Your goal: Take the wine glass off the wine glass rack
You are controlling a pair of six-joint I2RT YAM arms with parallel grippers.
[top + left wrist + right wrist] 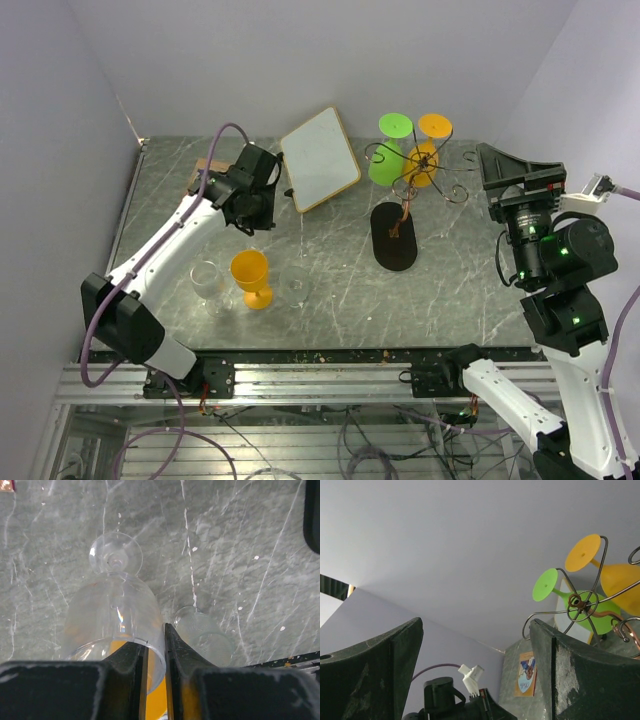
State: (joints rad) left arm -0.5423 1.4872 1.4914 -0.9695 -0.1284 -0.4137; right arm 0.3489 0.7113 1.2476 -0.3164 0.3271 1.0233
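The wine glass rack (420, 185) stands far right on the table (330, 310). A green glass (385, 162) and an orange glass (424, 163) hang on it, feet up and stems roughly upright, the orange one on the side toward the right gripper (497, 168). That gripper sits just right of the rack, its fingers spread wide around nothing. The left gripper (155, 650), well off to the left, has its fingers almost together, apparently pinching a clear glass (115, 605) by the rim, so the right arm looks nearer and free for a leftward reach.

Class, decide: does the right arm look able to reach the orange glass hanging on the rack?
Probably yes: its open pincer hovers near the orange glass; only curled wires of the rack intervene.
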